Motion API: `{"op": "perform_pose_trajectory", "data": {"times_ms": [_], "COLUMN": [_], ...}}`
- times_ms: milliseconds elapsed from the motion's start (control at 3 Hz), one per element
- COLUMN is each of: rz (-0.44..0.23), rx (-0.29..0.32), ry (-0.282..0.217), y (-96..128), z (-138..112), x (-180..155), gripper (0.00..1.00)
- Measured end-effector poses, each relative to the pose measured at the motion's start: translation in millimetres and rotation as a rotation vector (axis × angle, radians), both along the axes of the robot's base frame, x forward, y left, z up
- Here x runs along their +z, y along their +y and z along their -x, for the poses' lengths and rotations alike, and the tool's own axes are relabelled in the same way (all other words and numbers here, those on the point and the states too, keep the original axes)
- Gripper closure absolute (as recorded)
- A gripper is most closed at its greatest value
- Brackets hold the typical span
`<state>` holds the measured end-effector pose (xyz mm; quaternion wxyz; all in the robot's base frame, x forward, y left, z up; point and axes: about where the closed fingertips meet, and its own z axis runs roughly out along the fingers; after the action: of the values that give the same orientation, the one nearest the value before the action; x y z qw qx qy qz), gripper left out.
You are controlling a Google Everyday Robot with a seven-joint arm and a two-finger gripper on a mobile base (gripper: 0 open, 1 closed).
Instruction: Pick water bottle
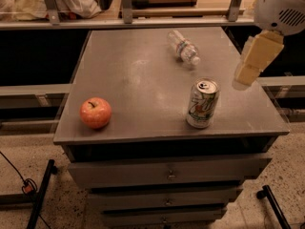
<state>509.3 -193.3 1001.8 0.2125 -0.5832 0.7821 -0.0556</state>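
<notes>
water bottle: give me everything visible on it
The water bottle is small, clear, ribbed plastic with a pale label band. It lies on its side, diagonal, on the far right part of the grey table, beyond the soda can, touching only the tabletop. The gripper hangs at the picture's right, apart from it.

The water bottle lies near the table's back edge, the soda can near its front-right corner, the apple front-left, the gripper above the right edge.
</notes>
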Motion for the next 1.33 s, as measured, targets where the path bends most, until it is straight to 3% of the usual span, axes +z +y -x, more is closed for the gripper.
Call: {"op": "perform_pose_trajectory", "data": {"times_ms": [333,667,1000,1333], "rz": [-0.031,-0.078,-0.155,-0.155], "rx": [-0.078,-0.221,-0.309,-0.309], "ry": [-0.032,-0.069,-0.074,-0.074], "y": [7.6,3.2,-13.7,-13.6], "z": [-42.8,-81.7,-116.8,-116.8], "x": [6.5,5.8,-9.1,-9.1], "gripper": [0.0,0.0,0.0,0.0]}}
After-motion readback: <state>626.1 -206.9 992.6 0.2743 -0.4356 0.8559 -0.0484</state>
